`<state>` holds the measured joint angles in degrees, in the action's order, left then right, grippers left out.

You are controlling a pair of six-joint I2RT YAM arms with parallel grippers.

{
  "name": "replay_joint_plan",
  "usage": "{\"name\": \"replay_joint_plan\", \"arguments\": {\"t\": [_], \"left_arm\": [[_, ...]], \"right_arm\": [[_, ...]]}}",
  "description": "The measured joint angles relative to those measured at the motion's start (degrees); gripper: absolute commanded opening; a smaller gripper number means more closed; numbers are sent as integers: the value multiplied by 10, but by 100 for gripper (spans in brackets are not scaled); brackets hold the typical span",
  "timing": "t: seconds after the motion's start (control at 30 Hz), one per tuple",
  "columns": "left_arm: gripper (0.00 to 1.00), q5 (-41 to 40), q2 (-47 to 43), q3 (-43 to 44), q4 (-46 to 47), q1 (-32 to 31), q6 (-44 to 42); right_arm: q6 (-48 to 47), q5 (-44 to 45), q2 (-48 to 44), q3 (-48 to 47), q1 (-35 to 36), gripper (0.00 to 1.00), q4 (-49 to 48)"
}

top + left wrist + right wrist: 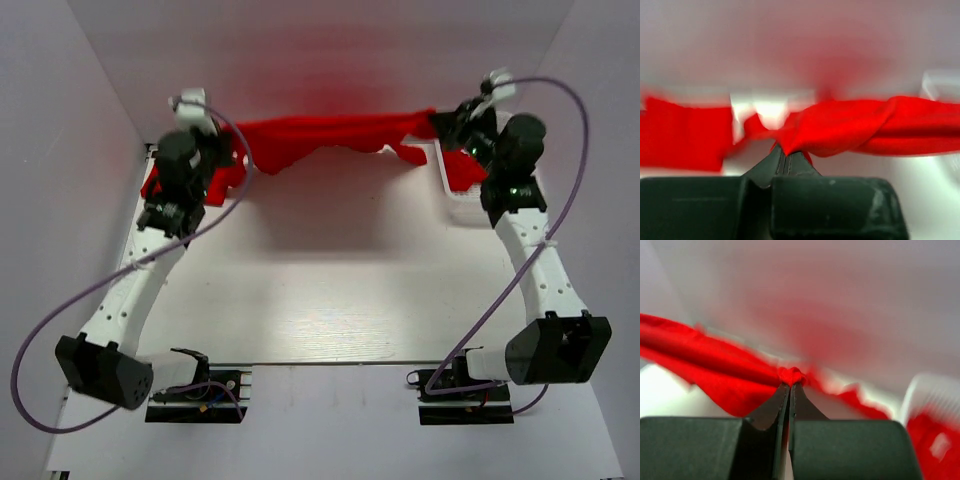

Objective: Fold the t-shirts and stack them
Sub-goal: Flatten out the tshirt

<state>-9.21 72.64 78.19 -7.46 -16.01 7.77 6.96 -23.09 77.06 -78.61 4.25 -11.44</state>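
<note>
A bright red t-shirt (330, 137) hangs stretched between my two grippers above the far part of the table. My left gripper (238, 142) is shut on its left end, and the cloth bunches at the fingertips in the left wrist view (785, 150). My right gripper (440, 122) is shut on its right end, with a red knot of cloth at the tips in the right wrist view (791, 382). More red t-shirts (160, 180) lie at the far left under my left arm. Another red shirt (462, 170) lies in the basket at the far right.
A white mesh basket (462, 205) stands at the far right beneath my right arm. White walls close in the table at the left, right and back. The white table (330, 280) spreads below the hanging shirt.
</note>
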Motion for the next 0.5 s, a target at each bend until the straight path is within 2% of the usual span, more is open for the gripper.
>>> {"name": "replay_joint_plan", "arguments": {"t": [0.1, 0.23, 0.37, 0.5], "left_arm": [[0, 34, -58, -176, 5, -1, 64], [0, 104, -77, -359, -27, -2, 152], [0, 185, -96, -473, -76, -5, 208], [0, 255, -127, -519, -89, -11, 234]], "right_arm": [[37, -12, -30, 146, 0, 0, 1], [120, -47, -66, 329, 0, 0, 3], [177, -61, -116, 424, 1, 0, 53], [191, -69, -165, 461, 1, 0, 95]]}}
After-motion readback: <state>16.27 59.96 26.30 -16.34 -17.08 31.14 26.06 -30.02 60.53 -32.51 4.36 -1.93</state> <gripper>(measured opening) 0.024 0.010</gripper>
